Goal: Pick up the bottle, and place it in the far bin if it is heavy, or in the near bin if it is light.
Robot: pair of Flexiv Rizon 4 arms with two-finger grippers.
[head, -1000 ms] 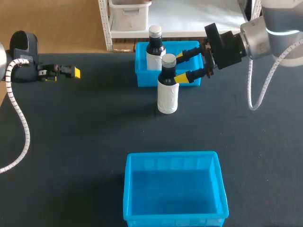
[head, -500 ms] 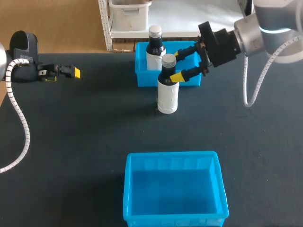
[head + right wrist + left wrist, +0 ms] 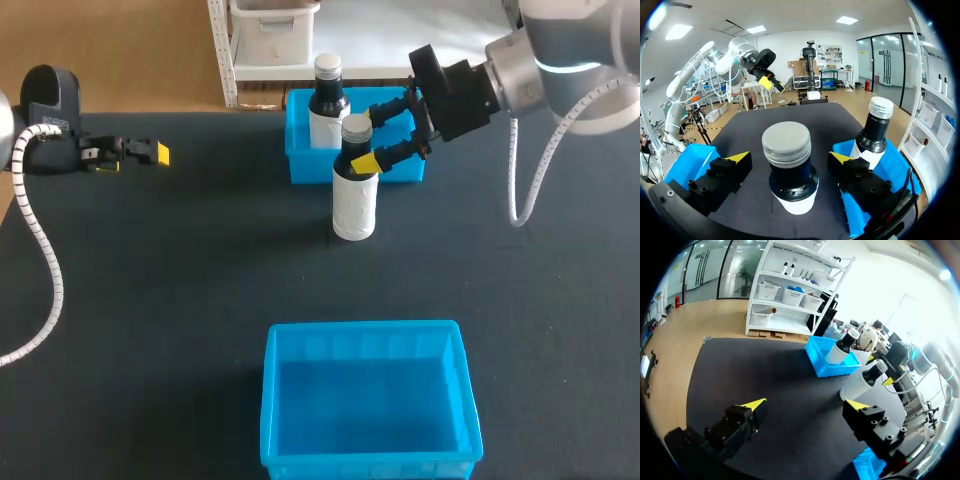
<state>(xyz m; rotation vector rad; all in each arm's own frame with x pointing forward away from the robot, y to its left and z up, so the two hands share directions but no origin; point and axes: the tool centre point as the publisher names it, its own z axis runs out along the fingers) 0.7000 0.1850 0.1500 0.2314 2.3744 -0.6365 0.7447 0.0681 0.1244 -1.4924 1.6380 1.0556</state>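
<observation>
A dark bottle [image 3: 354, 205] with a white label and silver cap stands upright on the black table just in front of the far blue bin [image 3: 300, 165]. My right gripper [image 3: 364, 138] is open, with one yellow-tipped finger on each side of the bottle's neck. In the right wrist view the bottle [image 3: 788, 170] sits between the open fingers of the right gripper [image 3: 790, 157], a gap on either side. My left gripper [image 3: 150, 152] hangs open at the table's far left, and in its own view this left gripper [image 3: 806, 404] holds nothing. The near blue bin [image 3: 272, 400] is empty.
A second, similar bottle [image 3: 328, 100] stands inside the far bin, just behind the first one. In the right wrist view this second bottle [image 3: 872, 130] is beside the gripper's finger. Open black table lies between the two bins.
My right gripper has moved left toward the bottle, and its open fingers now straddle the neck. The bottle and the left arm have stayed put.
</observation>
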